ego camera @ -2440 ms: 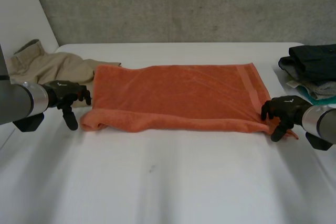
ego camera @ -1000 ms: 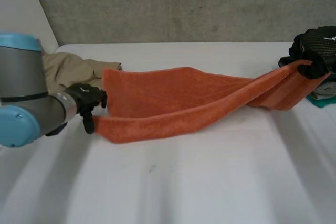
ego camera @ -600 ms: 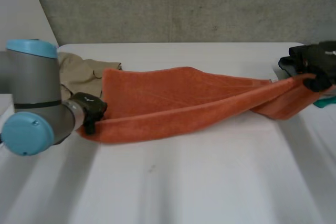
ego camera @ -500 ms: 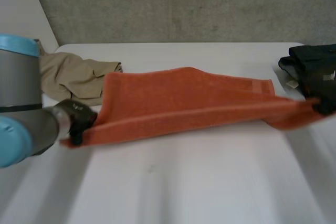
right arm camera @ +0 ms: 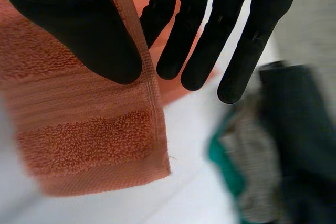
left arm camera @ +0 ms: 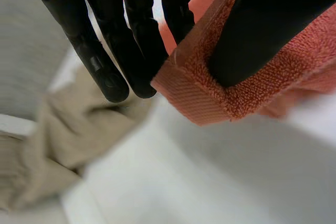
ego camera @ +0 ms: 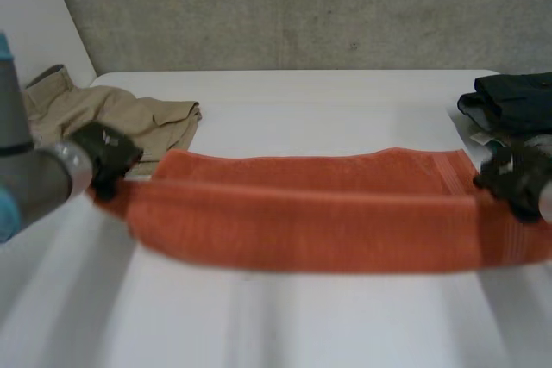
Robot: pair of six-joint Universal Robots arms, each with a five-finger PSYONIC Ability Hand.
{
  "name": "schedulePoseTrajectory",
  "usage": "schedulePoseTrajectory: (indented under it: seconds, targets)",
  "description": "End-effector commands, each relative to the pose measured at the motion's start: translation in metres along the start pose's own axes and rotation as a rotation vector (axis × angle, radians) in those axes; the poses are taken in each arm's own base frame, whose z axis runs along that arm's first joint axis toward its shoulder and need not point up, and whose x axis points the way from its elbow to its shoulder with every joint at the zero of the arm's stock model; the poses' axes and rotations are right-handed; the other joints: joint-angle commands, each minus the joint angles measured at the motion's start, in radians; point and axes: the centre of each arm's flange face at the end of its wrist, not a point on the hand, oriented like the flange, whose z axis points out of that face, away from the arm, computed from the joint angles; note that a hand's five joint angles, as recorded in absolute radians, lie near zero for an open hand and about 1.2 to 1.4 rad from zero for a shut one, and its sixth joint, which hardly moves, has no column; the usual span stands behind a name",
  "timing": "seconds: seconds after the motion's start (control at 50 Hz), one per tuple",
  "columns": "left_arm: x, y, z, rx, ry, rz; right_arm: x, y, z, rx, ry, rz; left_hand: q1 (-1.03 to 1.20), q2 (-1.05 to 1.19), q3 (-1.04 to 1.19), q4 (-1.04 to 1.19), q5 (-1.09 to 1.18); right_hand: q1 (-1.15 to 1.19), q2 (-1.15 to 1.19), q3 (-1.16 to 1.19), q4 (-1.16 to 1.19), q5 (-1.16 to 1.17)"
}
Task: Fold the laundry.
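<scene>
An orange towel (ego camera: 302, 213) hangs stretched between my two hands above the white table (ego camera: 302, 325), its lower edge drooping toward the table. My left hand (ego camera: 105, 154) pinches the towel's left end; in the left wrist view the thumb (left arm camera: 262, 30) presses the towel's corner (left arm camera: 210, 98) against the fingers (left arm camera: 131, 51). My right hand (ego camera: 515, 180) holds the right end; in the right wrist view its thumb (right arm camera: 89, 35) clamps the towel's striped end (right arm camera: 89, 135) against the fingers (right arm camera: 194, 40).
A crumpled beige garment (ego camera: 121, 122) lies at the back left, also under my left hand (left arm camera: 58, 145). A stack of folded dark and teal clothes (ego camera: 513, 101) sits at the back right, beside my right hand (right arm camera: 268, 171).
The towel was flat, then the right hand lifted its end. The left hand shut on the left end, and both hands raised the towel and drew it toward the front.
</scene>
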Motion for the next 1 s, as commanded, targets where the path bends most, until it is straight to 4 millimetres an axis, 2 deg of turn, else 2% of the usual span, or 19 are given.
schedulePoseTrajectory:
  seconds: [0.02, 0.06, 0.08, 0.16, 0.24, 0.34, 0.4, 0.48, 0.54, 0.62, 0.64, 0.68, 0.7, 0.74, 0.78, 0.82, 0.88, 0.98, 1.0]
  targets:
    - [-0.062, -0.076, 0.019, 0.328, -0.261, -0.065, 0.084, -0.065, 0.020, 0.241, 0.443, 0.098, 0.247, 0.202, 0.208, 0.201, 0.237, 0.262, 0.224, 0.218, 0.203, 0.204]
    - [-0.082, -0.100, 0.009, 0.436, -0.337, -0.105, 0.113, -0.082, 0.015, 0.332, 0.571, 0.158, 0.247, 0.202, 0.208, 0.201, 0.237, 0.262, 0.224, 0.218, 0.203, 0.204]
    - [-0.105, -0.121, -0.005, 0.550, -0.419, -0.155, 0.142, -0.097, 0.007, 0.438, 0.689, 0.229, 0.247, 0.202, 0.208, 0.201, 0.237, 0.262, 0.224, 0.218, 0.203, 0.204]
    - [-0.155, -0.158, -0.045, 0.809, -0.600, -0.316, 0.188, -0.119, -0.019, 0.694, 0.875, 0.401, 0.247, 0.202, 0.208, 0.201, 0.237, 0.262, 0.224, 0.218, 0.203, 0.204]
    - [-0.179, -0.165, -0.059, 0.956, -0.694, -0.436, 0.204, -0.132, -0.036, 0.880, 0.930, 0.491, 0.247, 0.202, 0.208, 0.201, 0.237, 0.262, 0.224, 0.218, 0.203, 0.204]
    - [-0.185, -0.157, -0.045, 0.971, -0.717, -0.441, 0.191, -0.129, -0.029, 0.853, 0.886, 0.486, 0.247, 0.202, 0.208, 0.201, 0.237, 0.262, 0.224, 0.218, 0.203, 0.204]
    - [-0.173, -0.144, -0.026, 0.913, -0.672, -0.435, 0.176, -0.127, -0.018, 0.815, 0.834, 0.471, 0.247, 0.202, 0.208, 0.201, 0.237, 0.262, 0.224, 0.218, 0.203, 0.204]
    - [-0.148, -0.114, 0.009, 0.789, -0.581, -0.436, 0.148, -0.122, 0.002, 0.756, 0.741, 0.450, 0.247, 0.202, 0.208, 0.201, 0.237, 0.262, 0.224, 0.218, 0.203, 0.204]
    - [-0.133, -0.098, 0.027, 0.731, -0.535, -0.435, 0.130, -0.119, 0.016, 0.710, 0.683, 0.441, 0.247, 0.202, 0.208, 0.201, 0.237, 0.262, 0.224, 0.218, 0.203, 0.204]
    - [-0.101, -0.066, 0.061, 0.635, -0.452, -0.419, 0.098, -0.102, 0.042, 0.596, 0.588, 0.428, 0.247, 0.202, 0.208, 0.201, 0.237, 0.262, 0.224, 0.218, 0.203, 0.204]
    - [-0.087, -0.051, 0.075, 0.587, -0.417, -0.410, 0.083, -0.094, 0.053, 0.546, 0.541, 0.424, 0.247, 0.202, 0.208, 0.201, 0.237, 0.262, 0.224, 0.218, 0.203, 0.204]
    - [-0.073, -0.035, 0.087, 0.538, -0.380, -0.400, 0.068, -0.085, 0.064, 0.497, 0.495, 0.423, 0.247, 0.202, 0.208, 0.201, 0.237, 0.262, 0.224, 0.218, 0.203, 0.204]
    - [-0.058, -0.020, 0.095, 0.484, -0.345, -0.386, 0.052, -0.075, 0.074, 0.444, 0.448, 0.422, 0.247, 0.202, 0.208, 0.201, 0.237, 0.262, 0.224, 0.218, 0.203, 0.204]
    - [-0.045, -0.006, 0.100, 0.429, -0.314, -0.373, 0.037, -0.064, 0.081, 0.389, 0.403, 0.422, 0.247, 0.202, 0.208, 0.201, 0.237, 0.262, 0.224, 0.218, 0.203, 0.204]
    - [-0.024, 0.012, 0.099, 0.341, -0.264, -0.335, 0.017, -0.051, 0.087, 0.310, 0.334, 0.411, 0.247, 0.202, 0.208, 0.201, 0.237, 0.262, 0.224, 0.218, 0.203, 0.204]
    - [-0.015, 0.022, 0.095, 0.295, -0.238, -0.311, 0.008, -0.042, 0.087, 0.255, 0.294, 0.401, 0.247, 0.202, 0.208, 0.201, 0.237, 0.262, 0.224, 0.218, 0.203, 0.204]
    - [0.001, 0.035, 0.078, 0.209, -0.185, -0.251, -0.003, -0.027, 0.076, 0.152, 0.229, 0.375, 0.247, 0.202, 0.208, 0.201, 0.237, 0.262, 0.224, 0.218, 0.203, 0.204]
    - [0.019, 0.045, 0.027, 0.086, -0.086, -0.129, -0.007, -0.012, 0.030, 0.006, 0.133, 0.266, 0.247, 0.202, 0.208, 0.201, 0.237, 0.262, 0.224, 0.218, 0.203, 0.204]
    - [0.024, 0.048, 0.012, 0.046, -0.050, -0.099, -0.011, -0.006, 0.013, -0.048, 0.085, 0.217, 0.247, 0.202, 0.208, 0.201, 0.237, 0.262, 0.224, 0.218, 0.203, 0.204]
